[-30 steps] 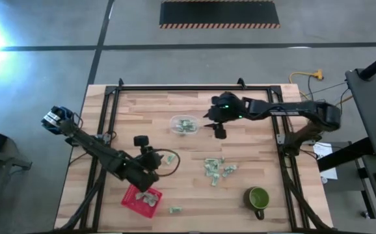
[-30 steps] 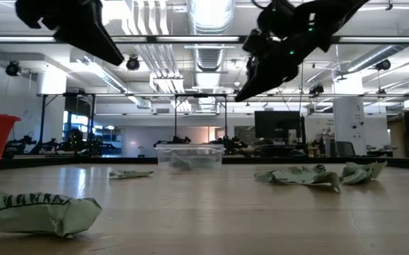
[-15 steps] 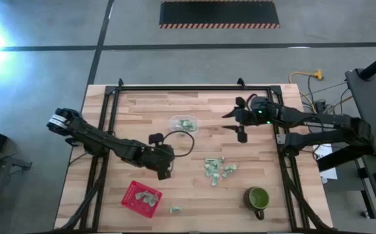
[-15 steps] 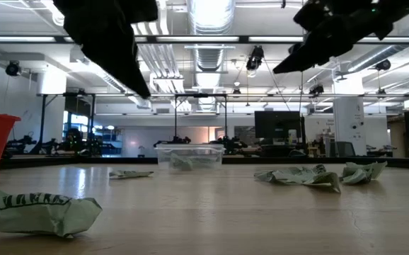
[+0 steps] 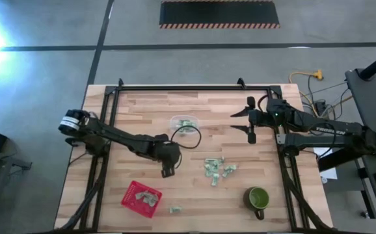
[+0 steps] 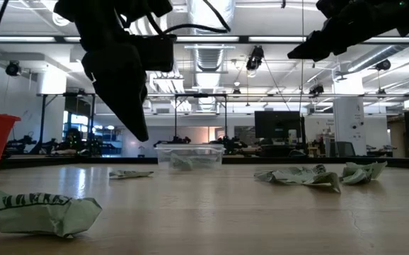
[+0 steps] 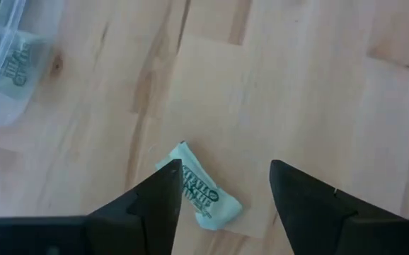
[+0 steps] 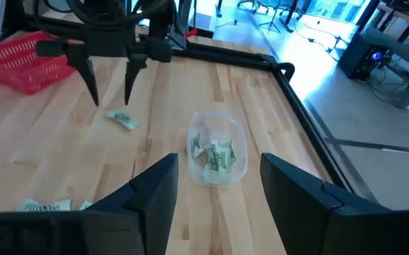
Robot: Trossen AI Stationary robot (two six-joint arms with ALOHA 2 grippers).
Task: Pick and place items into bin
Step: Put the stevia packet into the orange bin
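A small pale green-and-white wrapped item lies flat on the wooden table. My left gripper hangs open just above it, pointing steeply down, one finger to each side, touching nothing. The right wrist view shows the same item below those fingers. My right gripper is open and raised near the table's right rail, facing the clear bin, which holds a few items. More items lie in a loose cluster at the table's middle right.
A red basket with items stands near the front left, and one loose item lies beside it. A green mug stands at the front right. A black frame rail borders the table.
My left gripper has swung from above the red basket toward the table's middle and come down over the lone item, tipping steeper. My right gripper has drawn back from beside the clear bin toward the table's right edge.
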